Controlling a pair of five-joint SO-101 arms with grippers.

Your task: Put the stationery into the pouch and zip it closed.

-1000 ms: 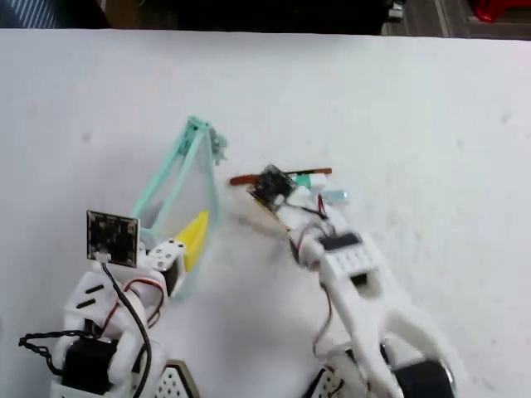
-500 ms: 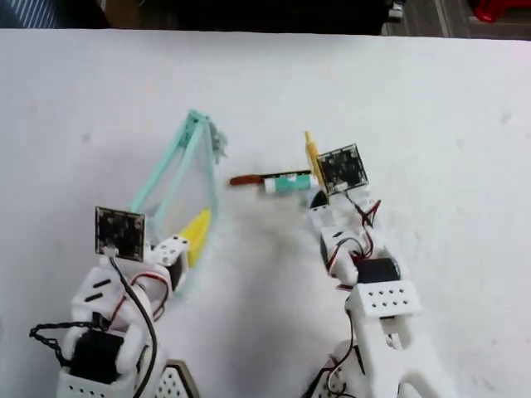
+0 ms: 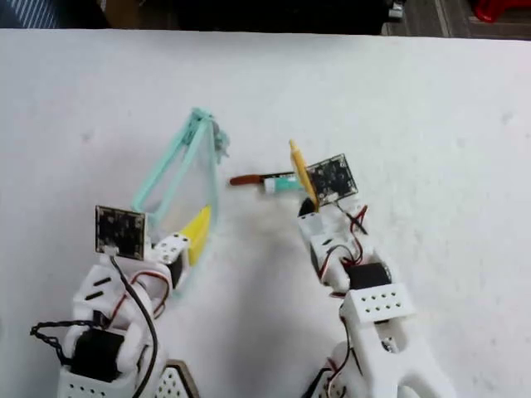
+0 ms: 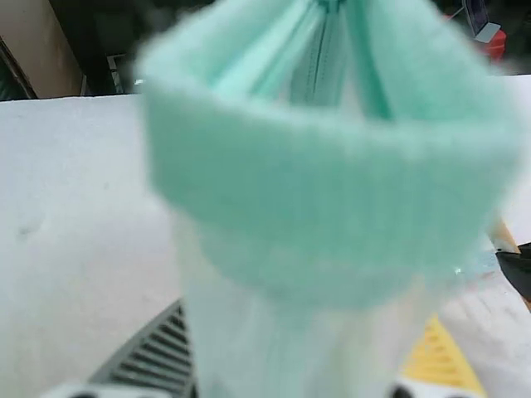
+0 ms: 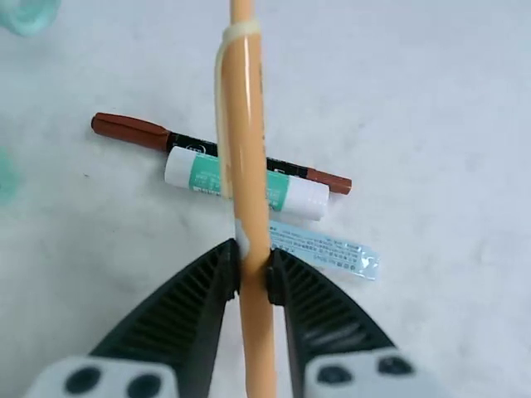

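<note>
A clear pouch [image 3: 176, 178] with mint-green trim lies on the white table, its zipper end pointing away from the arms. My left gripper [image 3: 189, 240] is shut on the pouch's near end; the mint rim [image 4: 332, 166] looms right in front of the left wrist camera. My right gripper [image 5: 253, 253] is shut on an orange pen [image 5: 247, 141], held above the table; from above the pen [image 3: 297, 164] stands just right of the pouch. Beneath it lie a brown marker [image 5: 133, 131], a white-and-green stick [image 5: 290, 195] and a small clear packet [image 5: 328, 249].
The white table [image 3: 415, 108] stretches open behind and to the right of the arms. Its dark far edge runs along the top of the high view.
My right gripper has risen off the pile with the orange pen in it, first swinging right, then drifting slightly left toward the pouch. The left arm and pouch barely moved.
</note>
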